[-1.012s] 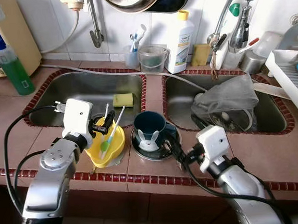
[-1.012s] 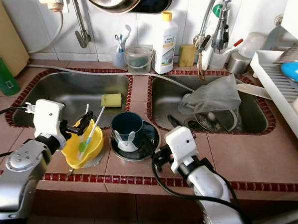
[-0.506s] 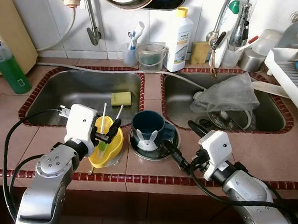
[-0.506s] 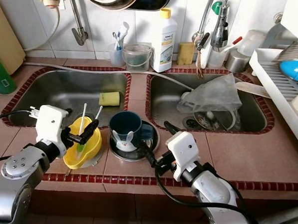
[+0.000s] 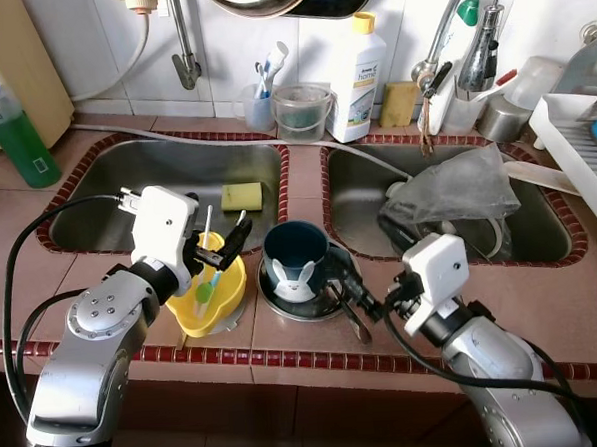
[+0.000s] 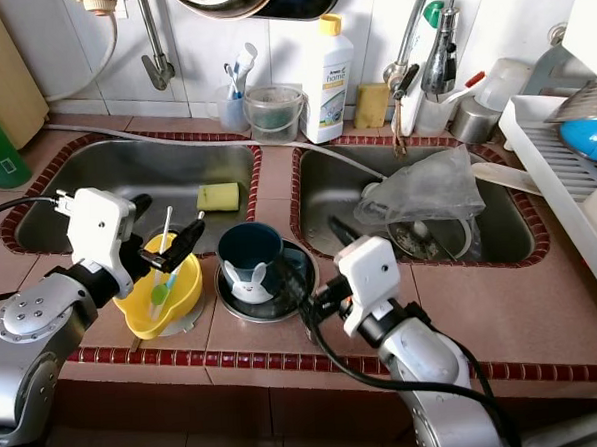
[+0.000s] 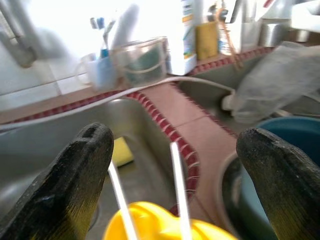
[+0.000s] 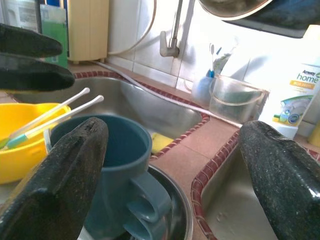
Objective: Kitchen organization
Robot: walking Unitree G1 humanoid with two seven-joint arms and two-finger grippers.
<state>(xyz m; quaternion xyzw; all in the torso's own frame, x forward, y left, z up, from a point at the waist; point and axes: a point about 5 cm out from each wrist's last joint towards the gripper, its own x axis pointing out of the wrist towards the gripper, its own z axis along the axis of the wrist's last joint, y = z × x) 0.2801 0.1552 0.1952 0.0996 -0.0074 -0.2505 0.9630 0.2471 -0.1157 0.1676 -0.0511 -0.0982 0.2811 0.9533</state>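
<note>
The left claw [image 5: 223, 257] hangs released over the yellow bowl [image 5: 214, 300], its fingers straddling the 2 sticks [image 5: 205, 230] standing in it, likely to pluck them out. The right claw [image 5: 348, 296], also released, sits beside the blue mug [image 5: 293, 256] on the tabletop [image 5: 304, 333] between the sinks.

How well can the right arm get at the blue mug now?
Probably yes. The right gripper, jaws open, sits just beside the blue mug on its dark plate, and nothing stands between them.
</note>
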